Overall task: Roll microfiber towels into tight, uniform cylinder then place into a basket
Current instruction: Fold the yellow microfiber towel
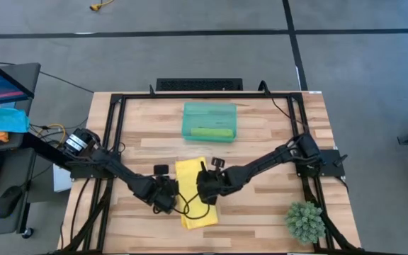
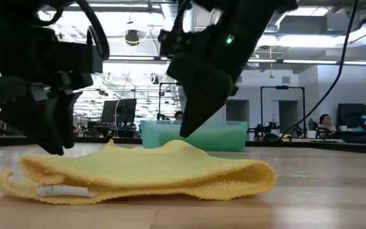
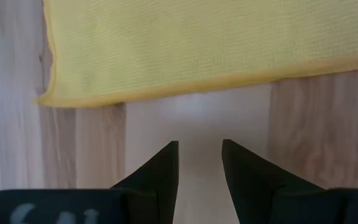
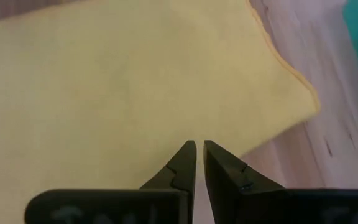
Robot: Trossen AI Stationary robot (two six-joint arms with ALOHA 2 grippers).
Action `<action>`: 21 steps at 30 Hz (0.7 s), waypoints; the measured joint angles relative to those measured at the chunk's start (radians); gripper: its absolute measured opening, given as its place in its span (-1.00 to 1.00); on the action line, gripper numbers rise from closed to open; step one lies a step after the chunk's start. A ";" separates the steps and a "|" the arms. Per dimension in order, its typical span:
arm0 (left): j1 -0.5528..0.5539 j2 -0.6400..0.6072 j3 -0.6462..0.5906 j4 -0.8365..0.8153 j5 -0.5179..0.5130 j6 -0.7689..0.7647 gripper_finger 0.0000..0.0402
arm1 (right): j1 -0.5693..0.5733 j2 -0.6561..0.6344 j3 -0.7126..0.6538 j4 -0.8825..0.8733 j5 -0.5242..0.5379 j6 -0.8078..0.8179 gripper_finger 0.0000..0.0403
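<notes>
Yellow towel (image 1: 193,195) flat on wooden desk (image 1: 261,152), loosely folded into a strip, with a white tag (image 2: 61,190) showing at one end in the low view. Teal basket (image 1: 209,120) on the desk well beyond the yellow towel, toward the far edge; lime green towel (image 1: 211,132) rolled and lying inside the basket along its near wall.

Left claw (image 1: 167,203) just beside the yellow towel's left edge, low over bare wood; fingers parted by a moderate gap, grasping nothing, tips short of the towel hem in the left wrist view.

Right claw (image 1: 205,190) at the yellow towel's right edge, over the cloth; fingers nearly together, only a thin slit between the tips, nothing seen between them. Contact with the cloth unclear from the low view, possibly hovering just above.

Small artificial plant (image 1: 305,219) on the desk, well right of the yellow towel, near the front corner.
</notes>
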 joint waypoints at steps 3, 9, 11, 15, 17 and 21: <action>-0.012 0.000 0.000 0.000 0.000 -0.013 -0.42 | -0.024 0.000 -0.018 0.056 -0.028 -0.029 -0.74; -0.026 0.000 0.000 -0.001 0.000 -0.020 -0.42 | -0.064 0.000 -0.063 0.107 -0.060 -0.033 -0.74; -0.026 0.000 0.000 -0.001 0.000 -0.015 -0.42 | -0.070 0.000 -0.082 0.109 -0.069 -0.013 -0.74; -0.020 0.000 0.000 -0.005 -0.006 0.001 -0.42 | -0.074 -0.002 -0.117 0.119 -0.112 0.023 -0.74; -0.014 0.000 0.000 -0.004 -0.008 0.018 -0.42 | -0.074 -0.005 -0.134 0.135 -0.113 0.046 -0.74; 0.000 0.000 0.000 -0.004 -0.016 0.045 -0.42 | -0.071 -0.006 -0.149 0.134 -0.113 0.079 -0.74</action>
